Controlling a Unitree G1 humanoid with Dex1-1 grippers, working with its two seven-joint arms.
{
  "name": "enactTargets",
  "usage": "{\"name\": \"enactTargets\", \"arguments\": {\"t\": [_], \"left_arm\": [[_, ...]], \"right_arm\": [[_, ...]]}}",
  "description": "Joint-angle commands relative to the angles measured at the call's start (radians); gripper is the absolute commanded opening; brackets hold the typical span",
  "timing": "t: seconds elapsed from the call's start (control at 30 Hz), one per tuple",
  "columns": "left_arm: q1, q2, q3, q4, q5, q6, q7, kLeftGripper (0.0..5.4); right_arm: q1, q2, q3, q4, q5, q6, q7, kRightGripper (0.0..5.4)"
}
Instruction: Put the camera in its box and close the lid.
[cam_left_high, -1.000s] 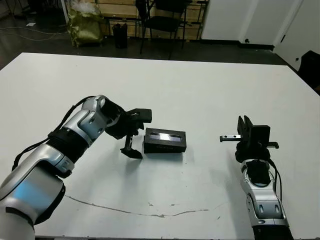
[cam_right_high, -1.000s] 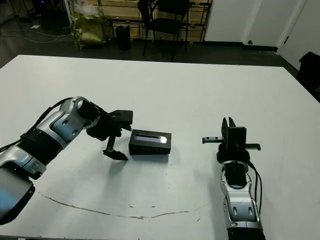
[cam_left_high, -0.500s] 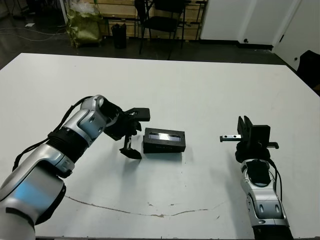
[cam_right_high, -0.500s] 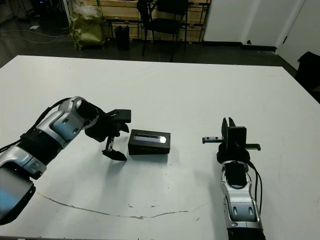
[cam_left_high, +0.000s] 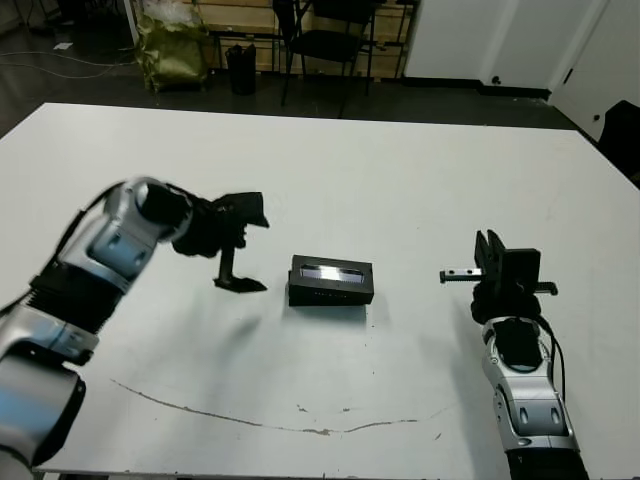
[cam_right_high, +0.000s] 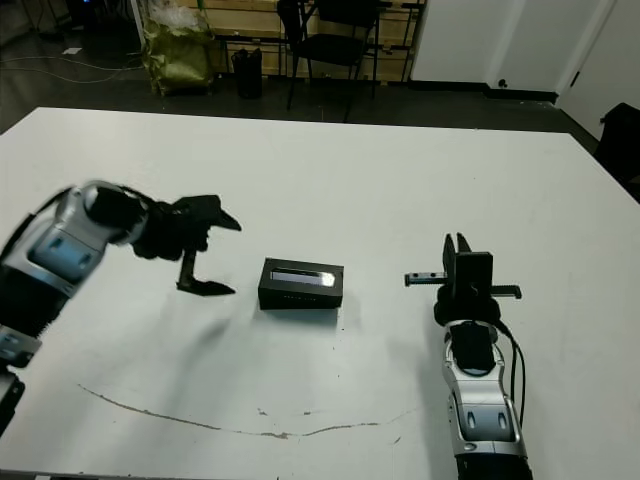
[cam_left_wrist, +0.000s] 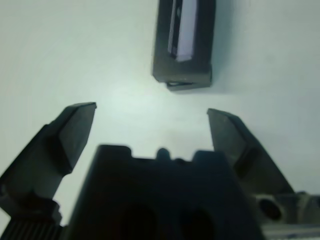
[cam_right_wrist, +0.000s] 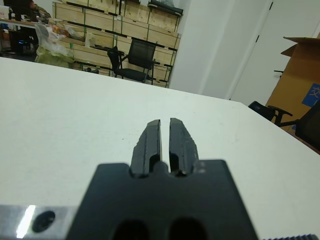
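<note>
The box (cam_left_high: 330, 294) sits mid-table with the lid (cam_left_high: 331, 271) resting flat on top of it, pale glossy stripe up. The left wrist view shows the same closed box (cam_left_wrist: 183, 70) just beyond my fingers. The camera is hidden from every view. My left gripper (cam_left_high: 238, 250) hovers open a short way left of the box, with nothing between its fingers (cam_left_wrist: 70, 130). On the right side of the table my right gripper (cam_left_high: 490, 248) points forward, shut and empty, its fingers (cam_right_wrist: 152, 137) pressed nearly together.
A thin dark line (cam_left_high: 280, 422) runs across the white table near its front edge. Past the table's far edge stand a black chair (cam_left_high: 335, 40), a yellow-green bag (cam_left_high: 170, 50) and wooden crates.
My left arm has swung back to the left, away from the box, and the gripper stays open. The box, the lid and the right arm have not moved.
</note>
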Motion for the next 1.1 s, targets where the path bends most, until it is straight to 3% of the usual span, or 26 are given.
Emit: {"name": "enactTargets", "arguments": {"t": [0.03,0.3,0.4,0.6,0.97,1.1], "left_arm": [[-0.081,0.014,-0.028,-0.013,0.017,-0.005,-0.068,5.38],[-0.278,-0.056,-0.074,0.206,-0.019,0.026,-0.289,5.38],[-0.325,-0.091,-0.103,0.291,-0.046,0.002,-0.301,5.38],[-0.351,-0.160,-0.195,0.447,-0.130,-0.052,-0.301,5.38],[-0.336,-0.235,-0.229,0.562,-0.072,-0.126,-0.300,5.38],[-0.312,-0.254,-0.215,0.566,-0.030,-0.133,-0.291,5.38]], "right_arm": [[-0.001,-0.013,-0.010,0.008,0.004,0.021,0.006,0.00],[0.010,-0.015,0.001,-0.028,-0.017,0.066,0.003,0.00],[0.008,-0.011,0.001,-0.011,-0.011,0.024,0.002,0.00],[0.014,-0.006,0.001,-0.031,-0.012,0.053,-0.002,0.00],[0.010,0.003,0.000,-0.021,-0.007,0.047,-0.010,0.00],[0.006,0.000,-0.010,0.008,0.021,0.003,0.009,0.00]]}}
